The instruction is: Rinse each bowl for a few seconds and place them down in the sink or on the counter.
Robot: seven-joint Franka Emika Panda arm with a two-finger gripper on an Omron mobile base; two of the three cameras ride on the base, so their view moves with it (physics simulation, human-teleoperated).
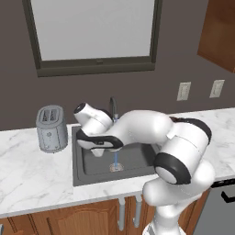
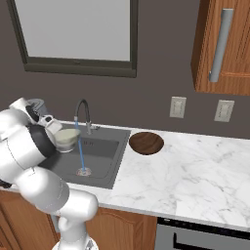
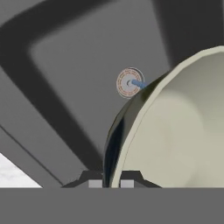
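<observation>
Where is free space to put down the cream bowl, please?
Bare sink floor around the drain, where the water falls. Wide bare counter right of the brown bowl, and some between the toaster and sink. The cream bowl and arm crowd the sink's left.

Even, soft rendered light fills the kitchen, bright on the white marble counter with grey veins (image 2: 195, 166) and dim inside the square dark grey sink basin (image 1: 92, 167). The pale window pane (image 1: 92, 27) glows flat. Shadows are faint and diffuse. A gentle sheen shows inside the glossy cream-green bowl (image 3: 183, 131). Edges look slightly soft and pixelated.
</observation>
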